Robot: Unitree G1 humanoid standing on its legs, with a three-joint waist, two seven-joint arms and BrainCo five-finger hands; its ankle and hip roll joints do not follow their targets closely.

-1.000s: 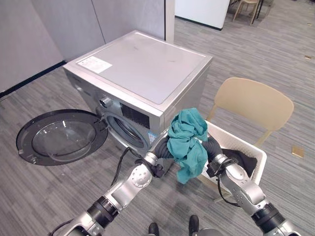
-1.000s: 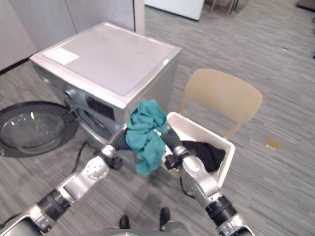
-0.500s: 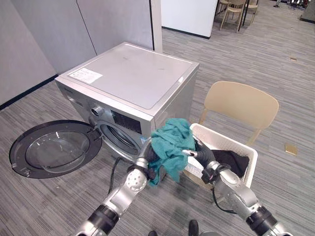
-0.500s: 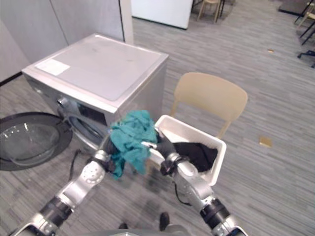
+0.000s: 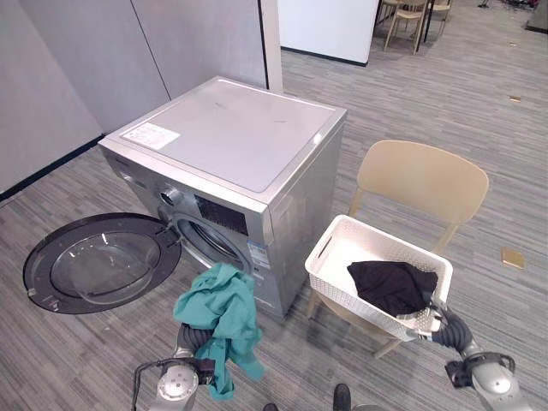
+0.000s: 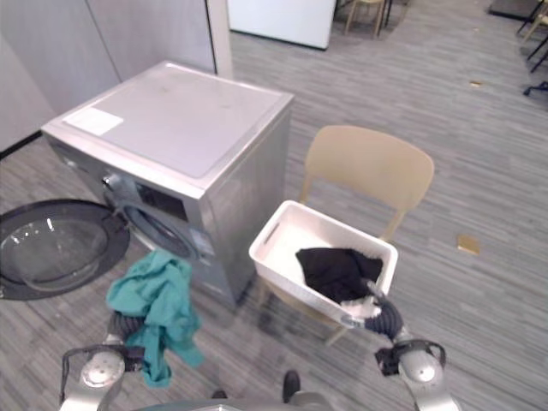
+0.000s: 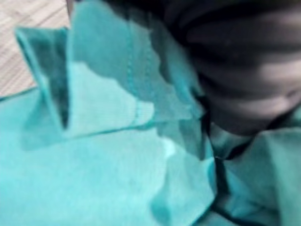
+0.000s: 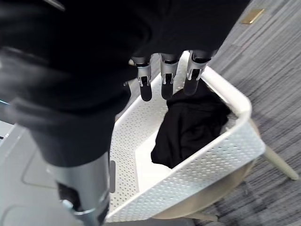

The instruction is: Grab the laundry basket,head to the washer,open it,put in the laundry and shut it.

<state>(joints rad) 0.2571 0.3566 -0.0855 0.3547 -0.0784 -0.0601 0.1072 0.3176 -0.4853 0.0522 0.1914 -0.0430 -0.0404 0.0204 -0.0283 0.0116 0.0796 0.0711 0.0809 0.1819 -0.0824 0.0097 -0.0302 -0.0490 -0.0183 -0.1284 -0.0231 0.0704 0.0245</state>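
Now the teal garment hangs soft and light over my left hand (its fingers buried, grip untellable) before the open washer, while my right hand hovers straight-fingered over the basket.

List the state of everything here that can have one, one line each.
Washer: open.
Washer door: swung fully out.
Teal cloth: draped over the left hand, outside the drum.
Basket: on the chair, black garment inside.
Right hand: fingers straight, above the basket.
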